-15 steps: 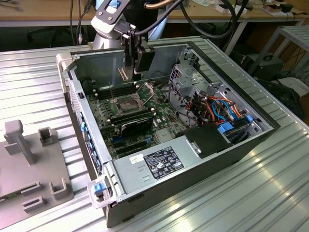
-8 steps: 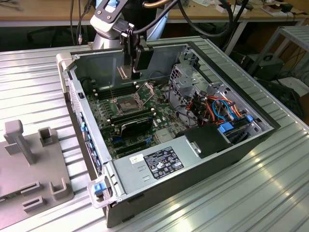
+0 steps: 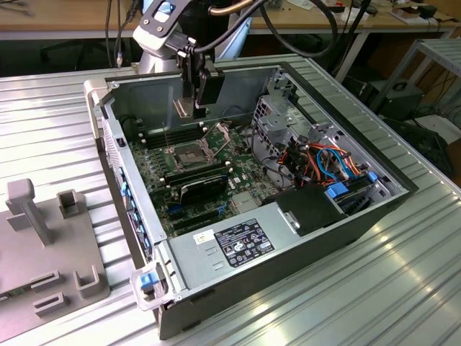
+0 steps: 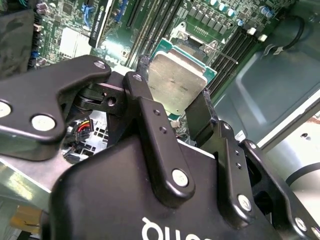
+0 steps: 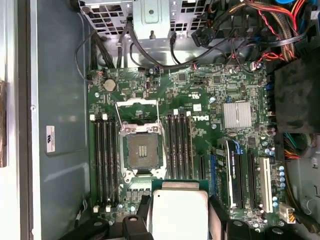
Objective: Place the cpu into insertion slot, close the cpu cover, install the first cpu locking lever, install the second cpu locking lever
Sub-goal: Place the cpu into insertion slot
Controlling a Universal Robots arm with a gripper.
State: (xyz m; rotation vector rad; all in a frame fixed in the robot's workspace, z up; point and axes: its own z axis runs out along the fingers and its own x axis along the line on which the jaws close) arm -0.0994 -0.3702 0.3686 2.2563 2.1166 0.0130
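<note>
**A robotics lab, with a bench set up for computer assembly**

I work over a bench of ribbed silver aluminium profile (image 3: pixel 403 288). On it lies an open grey metal desktop computer case (image 3: pixel 324 245), its green motherboard (image 5: pixel 200 100) bared. At the exterior view's left stands a grey plastic fixture block with upright pegs and pockets (image 3: pixel 43 245). Behind runs a long light-wood work desk (image 3: pixel 65 18) with thin black cables (image 3: pixel 113 36) trailing down its front. A grey metal shelf frame (image 3: pixel 436 58) stands at the exterior view's right. My grey-and-blue arm (image 3: pixel 162 25) hangs over the case, its black claw (image 4: pixel 172 90) pinching a small silver-topped square cpu (image 5: pixel 180 215).
</note>
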